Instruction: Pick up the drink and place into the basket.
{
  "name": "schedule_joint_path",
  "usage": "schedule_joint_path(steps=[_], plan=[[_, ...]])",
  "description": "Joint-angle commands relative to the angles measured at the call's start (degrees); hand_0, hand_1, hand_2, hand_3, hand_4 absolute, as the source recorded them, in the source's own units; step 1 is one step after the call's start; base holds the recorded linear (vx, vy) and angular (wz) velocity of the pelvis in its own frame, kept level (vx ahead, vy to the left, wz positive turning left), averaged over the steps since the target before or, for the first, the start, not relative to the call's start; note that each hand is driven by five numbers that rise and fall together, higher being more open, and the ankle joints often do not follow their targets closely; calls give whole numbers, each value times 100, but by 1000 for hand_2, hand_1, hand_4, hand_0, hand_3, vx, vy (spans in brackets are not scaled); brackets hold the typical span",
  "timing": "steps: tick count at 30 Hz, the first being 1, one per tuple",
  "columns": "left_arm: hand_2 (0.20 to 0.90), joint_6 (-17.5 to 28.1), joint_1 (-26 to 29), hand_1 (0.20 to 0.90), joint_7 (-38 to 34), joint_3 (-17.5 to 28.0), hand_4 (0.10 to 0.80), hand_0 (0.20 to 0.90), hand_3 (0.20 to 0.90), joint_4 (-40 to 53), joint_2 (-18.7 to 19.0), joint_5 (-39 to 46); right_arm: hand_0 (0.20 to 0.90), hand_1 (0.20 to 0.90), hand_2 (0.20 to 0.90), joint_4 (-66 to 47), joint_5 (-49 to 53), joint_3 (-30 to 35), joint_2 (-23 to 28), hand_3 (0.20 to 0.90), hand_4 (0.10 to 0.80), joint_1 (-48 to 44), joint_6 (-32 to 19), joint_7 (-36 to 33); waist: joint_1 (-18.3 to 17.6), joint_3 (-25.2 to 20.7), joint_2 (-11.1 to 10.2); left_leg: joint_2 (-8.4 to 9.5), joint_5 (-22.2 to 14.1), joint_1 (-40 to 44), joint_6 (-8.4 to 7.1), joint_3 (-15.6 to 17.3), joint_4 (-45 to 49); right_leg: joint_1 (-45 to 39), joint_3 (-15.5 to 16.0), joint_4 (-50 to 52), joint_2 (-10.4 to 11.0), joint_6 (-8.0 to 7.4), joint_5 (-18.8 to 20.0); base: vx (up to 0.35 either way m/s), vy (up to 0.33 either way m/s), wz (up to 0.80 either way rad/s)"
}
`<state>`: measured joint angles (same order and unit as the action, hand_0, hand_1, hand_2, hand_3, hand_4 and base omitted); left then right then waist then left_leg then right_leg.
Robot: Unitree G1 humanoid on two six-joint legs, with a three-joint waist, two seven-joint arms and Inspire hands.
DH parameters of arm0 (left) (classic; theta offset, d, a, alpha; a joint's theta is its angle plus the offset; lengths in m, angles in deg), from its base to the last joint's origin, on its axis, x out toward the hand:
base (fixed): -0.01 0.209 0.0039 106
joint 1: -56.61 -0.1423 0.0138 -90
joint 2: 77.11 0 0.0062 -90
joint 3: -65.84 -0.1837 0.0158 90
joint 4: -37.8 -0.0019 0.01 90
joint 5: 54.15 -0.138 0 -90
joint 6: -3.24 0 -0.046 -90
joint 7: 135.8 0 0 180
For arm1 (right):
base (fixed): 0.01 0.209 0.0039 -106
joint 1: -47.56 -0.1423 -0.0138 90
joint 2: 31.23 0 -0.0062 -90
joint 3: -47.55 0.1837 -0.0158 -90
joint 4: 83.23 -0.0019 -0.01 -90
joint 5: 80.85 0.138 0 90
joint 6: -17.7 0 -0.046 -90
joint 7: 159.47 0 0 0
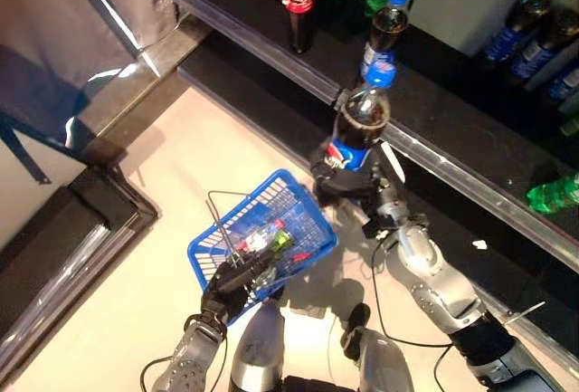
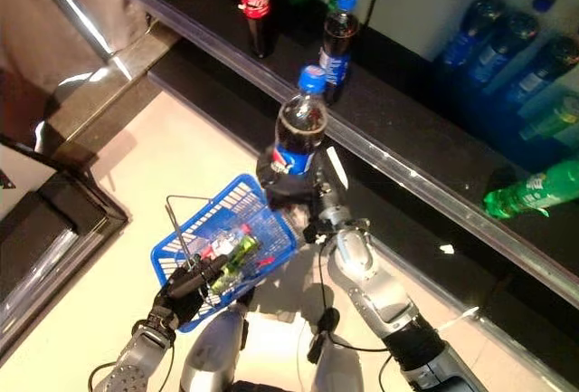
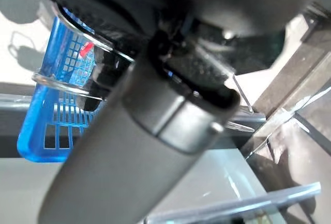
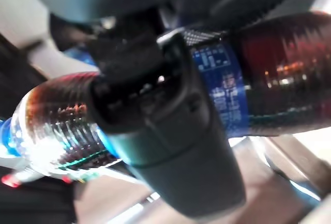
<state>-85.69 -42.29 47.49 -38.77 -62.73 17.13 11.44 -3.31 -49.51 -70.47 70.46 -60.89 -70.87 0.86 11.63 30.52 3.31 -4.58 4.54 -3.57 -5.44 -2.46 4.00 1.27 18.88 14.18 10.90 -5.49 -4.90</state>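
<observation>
My right hand is shut on a cola bottle with a blue cap and blue label, held upright in the air just off the shelf edge. Its wrist view shows the fingers wrapped round the blue label of the cola bottle. The blue wire basket hangs below and to the left of the bottle, its wire handle gripped by my left hand. A green and red item lies inside the basket. In the left wrist view the basket shows past my hand.
A dark shelf runs across the back with a red-labelled cola bottle, another blue-capped cola bottle, green bottles and blue bottles. A dark display case stands at the left.
</observation>
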Motion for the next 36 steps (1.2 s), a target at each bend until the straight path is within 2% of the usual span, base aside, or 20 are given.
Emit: schedule_joint_path(steps=[1, 7, 12, 20, 26, 36], plan=[[300, 795, 40, 300, 774, -19, 100, 300, 200, 2006, 566, -245, 300, 300, 300, -638, -454, -137, -156, 200, 100, -568, -672, -284, 232, -1153, 52, 192, 8, -337, 21, -120, 302, -211, 286, 203, -287, 382, -253, -38, 0, 17], [300, 695, 229, 300, 983, -91, 100, 300, 200, 2554, 847, 1, 300, 300, 300, -175, -394, -508, -265, 200, 100, -753, -707, -681, 419, -1049, 96, 313, -5, -374, 22, -340, 341, -243, 455, 204, -240, 362, -229, -12, -9, 24], [300, 338, 413, 300, 1496, -293, 100, 300, 200, 2915, 942, 192, 300, 300, 300, 535, -363, -799, -578, 200, 100, -989, -589, -950, 612, -988, 109, 423, -46, -385, 30, -550, 401, -277, 582, 217, -200, 363, -231, 24, -30, 7], [300, -119, 674, 300, 2048, -668, 100, 300, 200, 3177, 1046, 70, 300, 300, 300, 1601, -404, -1160, -878, 200, 100, -1030, -482, -901, 710, -963, 193, 490, -56, -420, 23, -715, 468, -282, 664, 258, -154, 388, -245, 52, -7, 17], [300, -134, 709, 300, 2231, -726, 100, 300, 200, 3270, 1224, 176, 300, 300, 300, 1831, -476, -1227, -931, 200, 100, -971, -600, -910, 727, -892, 284, 539, -38, -430, 26, -816, 446, -237, 698, 283, -110, 379, -230, 18, 5, 7], [300, -300, 604, 300, 2393, -699, 100, 300, 200, 3225, 1209, 223, 300, 300, 300, 1951, -651, -1265, -1076, 200, 100, -1149, -587, -920, 833, -945, 314, 626, -47, -446, 59, -963, 394, -202, 754, 250, -66, 351, -214, 18, 1, 4]])
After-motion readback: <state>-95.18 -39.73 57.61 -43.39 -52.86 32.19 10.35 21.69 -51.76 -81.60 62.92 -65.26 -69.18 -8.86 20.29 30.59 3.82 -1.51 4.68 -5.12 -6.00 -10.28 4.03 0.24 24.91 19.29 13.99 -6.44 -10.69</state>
